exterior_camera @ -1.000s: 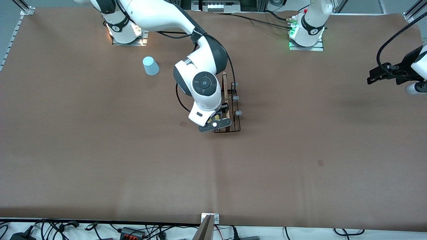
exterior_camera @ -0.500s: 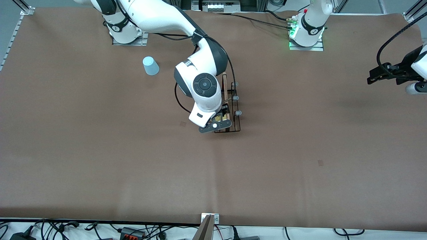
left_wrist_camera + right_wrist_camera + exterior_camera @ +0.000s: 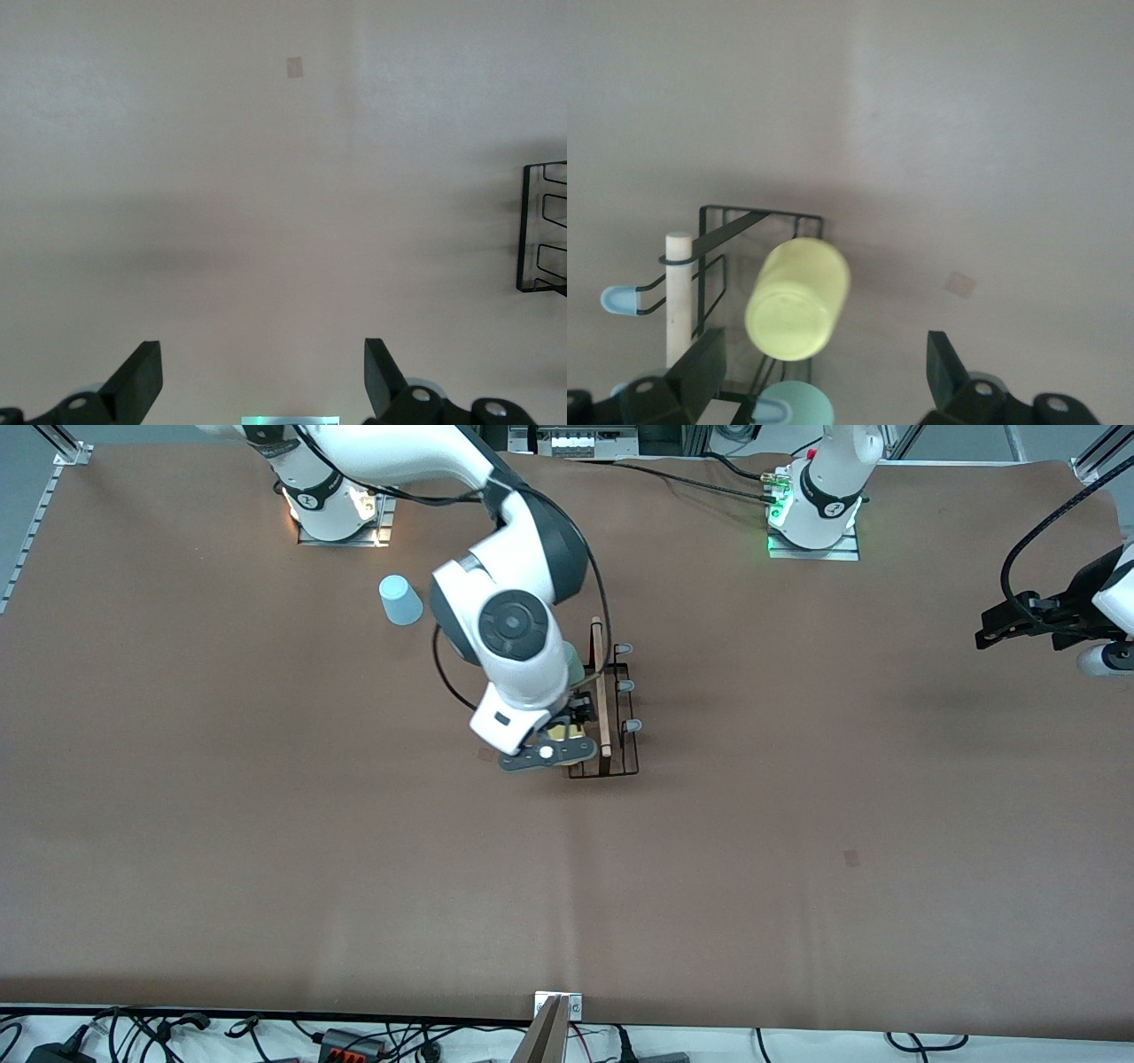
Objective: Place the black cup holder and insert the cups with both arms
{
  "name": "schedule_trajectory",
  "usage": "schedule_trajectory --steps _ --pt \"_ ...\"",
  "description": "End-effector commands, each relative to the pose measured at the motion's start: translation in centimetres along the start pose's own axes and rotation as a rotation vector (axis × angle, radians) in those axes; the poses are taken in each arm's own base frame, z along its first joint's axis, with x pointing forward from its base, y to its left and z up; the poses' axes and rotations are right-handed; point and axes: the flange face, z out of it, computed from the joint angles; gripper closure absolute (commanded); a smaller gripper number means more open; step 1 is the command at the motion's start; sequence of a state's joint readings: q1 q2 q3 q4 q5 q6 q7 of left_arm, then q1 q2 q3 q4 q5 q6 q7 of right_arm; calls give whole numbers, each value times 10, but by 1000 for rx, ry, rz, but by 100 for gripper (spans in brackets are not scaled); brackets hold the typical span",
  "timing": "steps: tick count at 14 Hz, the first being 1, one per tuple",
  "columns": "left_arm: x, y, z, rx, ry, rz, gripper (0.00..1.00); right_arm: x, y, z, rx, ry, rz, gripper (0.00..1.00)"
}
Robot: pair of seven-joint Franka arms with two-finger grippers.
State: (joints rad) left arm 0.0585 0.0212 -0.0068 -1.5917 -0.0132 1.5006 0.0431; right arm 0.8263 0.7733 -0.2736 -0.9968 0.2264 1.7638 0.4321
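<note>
The black cup holder [image 3: 620, 726] stands at the table's middle, with a wooden rod handle [image 3: 601, 682] and blue-tipped prongs. A yellow cup [image 3: 567, 732] sits upside down on a prong; it also shows in the right wrist view [image 3: 797, 299]. A pale green cup [image 3: 793, 403] sits on the prong beside it and peeks out by the arm [image 3: 574, 662]. My right gripper [image 3: 554, 737] [image 3: 824, 376] hangs open and empty just above these cups. A light blue cup [image 3: 400, 600] stands upside down near the right arm's base. My left gripper [image 3: 997, 627] [image 3: 261, 381] waits open over the left arm's end of the table.
The brown table cover [image 3: 266, 824] is bare around the holder. The holder's base wire shows at the edge of the left wrist view [image 3: 542, 226]. Cables lie along the table edge nearest the front camera [image 3: 354, 1036].
My right gripper has let go of the yellow cup, risen and shifted toward the right arm's end. The yellow cup stays on its prong. The left arm has not moved.
</note>
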Motion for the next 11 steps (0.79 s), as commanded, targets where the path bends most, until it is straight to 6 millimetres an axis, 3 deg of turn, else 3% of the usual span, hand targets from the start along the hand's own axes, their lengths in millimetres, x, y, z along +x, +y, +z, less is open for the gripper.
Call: schedule_trajectory --steps 1,4,7,8,11 --pt "3 0 -6 -11 12 17 0 9 43 -39 -45 15 62 0" --pt "3 1 -6 -11 12 19 0 19 112 -75 -91 -13 109 0" --pt "3 1 -6 -12 12 19 0 36 209 -80 -120 -97 105 0" --pt "3 1 -6 -11 12 19 0 37 239 -98 -100 -91 102 0" --pt "3 2 -6 -11 11 20 0 46 316 -110 -69 -84 177 0"
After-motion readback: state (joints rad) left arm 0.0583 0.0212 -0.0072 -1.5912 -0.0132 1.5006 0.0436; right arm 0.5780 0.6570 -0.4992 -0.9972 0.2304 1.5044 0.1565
